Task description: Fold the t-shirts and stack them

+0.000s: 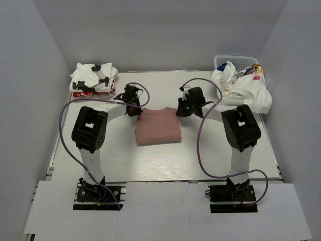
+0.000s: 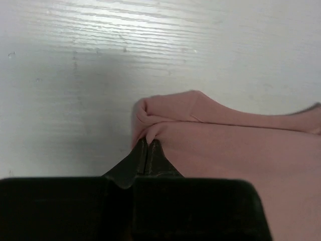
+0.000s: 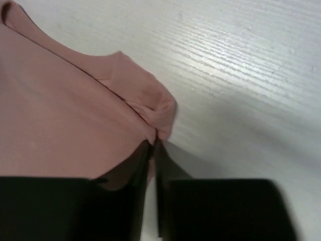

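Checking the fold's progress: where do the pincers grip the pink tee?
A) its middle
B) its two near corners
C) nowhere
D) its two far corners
D: the left pincer and right pincer are each shut on a far corner of the pink tee.

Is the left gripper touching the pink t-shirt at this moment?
Touching. The left wrist view shows the left gripper shut on a bunched corner of the pink t-shirt, with the fabric puckered right at its fingertips.
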Robot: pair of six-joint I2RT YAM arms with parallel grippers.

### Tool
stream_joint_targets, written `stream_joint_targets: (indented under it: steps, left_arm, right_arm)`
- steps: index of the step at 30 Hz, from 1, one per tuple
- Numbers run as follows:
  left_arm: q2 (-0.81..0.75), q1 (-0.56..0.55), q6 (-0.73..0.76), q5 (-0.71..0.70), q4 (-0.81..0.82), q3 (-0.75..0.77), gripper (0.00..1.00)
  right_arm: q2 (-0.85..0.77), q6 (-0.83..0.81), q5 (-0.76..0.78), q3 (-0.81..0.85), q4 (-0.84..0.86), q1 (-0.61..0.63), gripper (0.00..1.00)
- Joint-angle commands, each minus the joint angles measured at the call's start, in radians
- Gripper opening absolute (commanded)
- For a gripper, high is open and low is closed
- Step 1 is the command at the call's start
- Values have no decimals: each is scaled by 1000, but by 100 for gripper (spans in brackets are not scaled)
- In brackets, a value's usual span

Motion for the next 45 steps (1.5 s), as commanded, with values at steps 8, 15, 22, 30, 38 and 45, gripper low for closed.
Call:
stream_joint_targets:
  steps: [8,15,22,30,38,45]
  left_arm:
    - [-75,43,-27,-86,-92,98,100]
    - [-256,34,-101,53,-143,11,100]
    - [-333,-17,-130,509,73,-227,100]
    - [-229,-18,-78,535,31,-378,100]
    - [-339,-17,-89,379,-77,-374,100]
    - [-544,-17,-102,228,-174,-287,100]
  right_arm:
    - [-126,-50,-6,78,-38,-12,55]
    - [-278,-69,-182,-34,-87,40,90]
    - [-342,133,-479,-195,-27,119,90]
    - [-196,261,-502,-249,-28,93,90]
    - [-215,257,-495,-267,-87,31,90]
    - [-411,220,-384,-221,-196,62,90]
